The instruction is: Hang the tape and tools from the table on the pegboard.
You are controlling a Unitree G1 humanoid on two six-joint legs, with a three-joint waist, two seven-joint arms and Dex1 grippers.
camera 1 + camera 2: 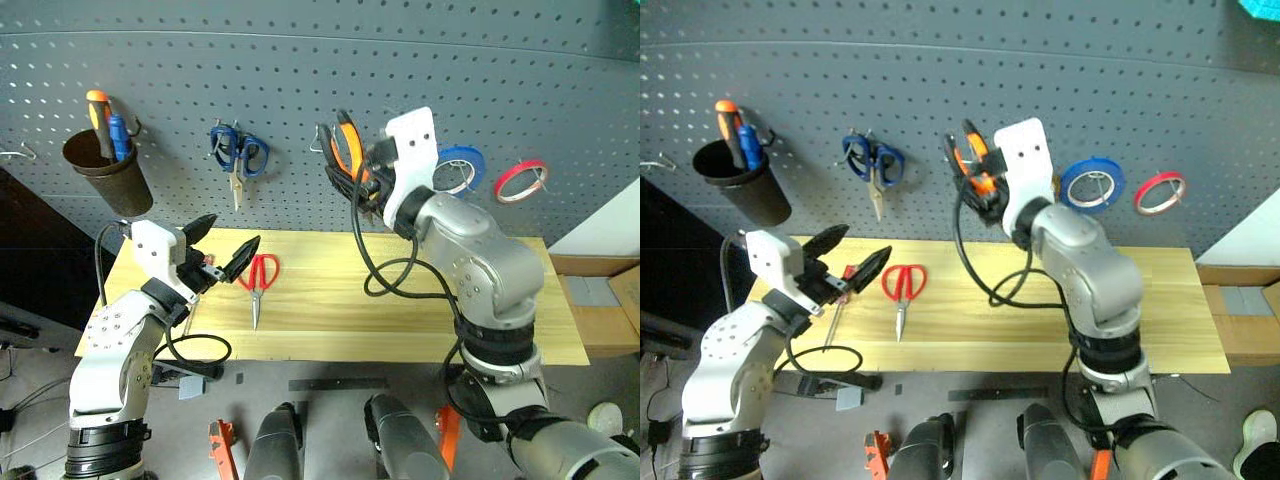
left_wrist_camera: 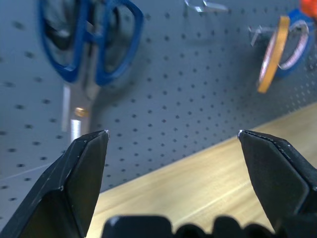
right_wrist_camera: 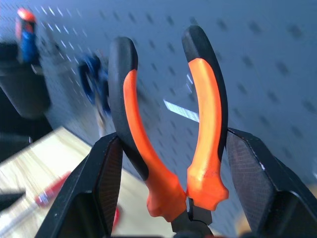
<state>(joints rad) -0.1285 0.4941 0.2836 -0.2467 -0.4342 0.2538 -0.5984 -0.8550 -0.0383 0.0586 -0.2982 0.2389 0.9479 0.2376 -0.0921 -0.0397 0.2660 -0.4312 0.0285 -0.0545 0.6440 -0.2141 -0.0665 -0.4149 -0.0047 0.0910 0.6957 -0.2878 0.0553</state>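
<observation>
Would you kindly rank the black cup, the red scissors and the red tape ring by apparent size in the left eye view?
1. Black cup, clearly largest.
2. Red scissors on the table.
3. Red tape ring on the pegboard, smallest.
The ring hangs nearer to the camera than the scissors, so that last gap is unsure.

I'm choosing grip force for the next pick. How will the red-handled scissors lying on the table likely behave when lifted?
The red-handled scissors look rigid, with thin metal blades, so probably no flopping. They lie flat on the table, so they seem unlikely to roll, though hard to get under. The looped handles look smooth and may pivot or slip in a claw.
</observation>
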